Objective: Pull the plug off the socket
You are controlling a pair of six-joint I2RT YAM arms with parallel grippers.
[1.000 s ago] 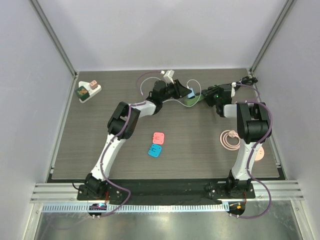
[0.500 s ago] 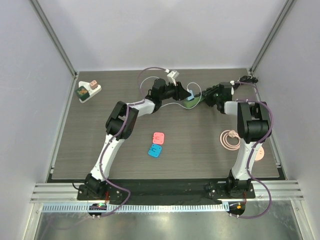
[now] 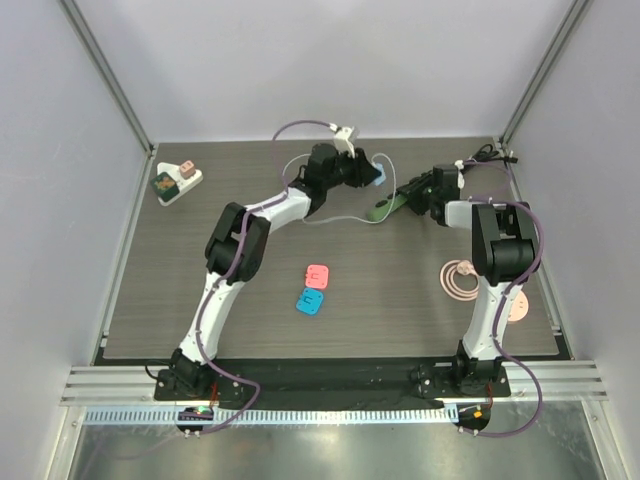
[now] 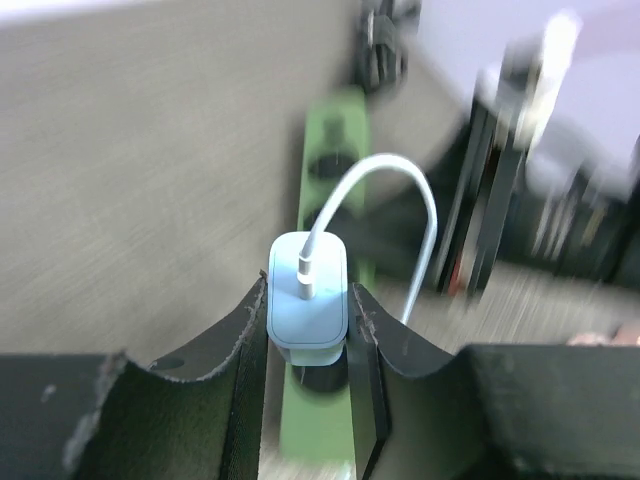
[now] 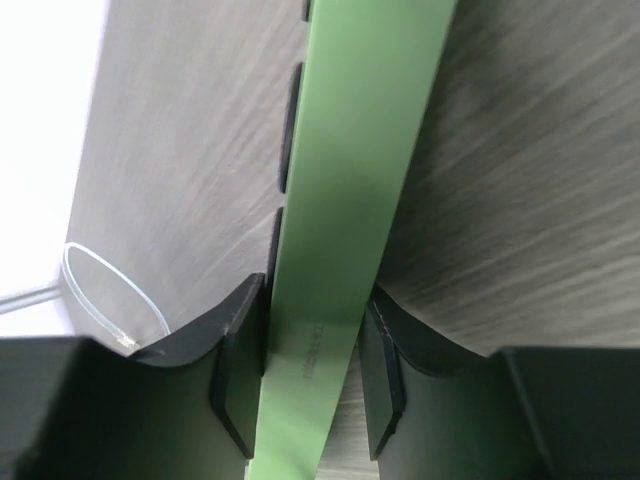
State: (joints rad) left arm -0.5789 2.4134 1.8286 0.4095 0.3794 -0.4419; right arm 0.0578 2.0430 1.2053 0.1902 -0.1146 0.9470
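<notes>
Gripping left pincer (image 4: 306, 322): I see it clamped on the pale blue plug (image 4: 307, 285), upper centre of the top view.
plug: white cable (image 4: 400, 190) loops off its top; from above I read it apart from the strip.
right pincer (image 5: 315, 300): squeezing the green socket strip (image 5: 355, 150), flat on the tabletop (image 5: 520, 200).
green socket strip: just right of centre, top view.
</notes>
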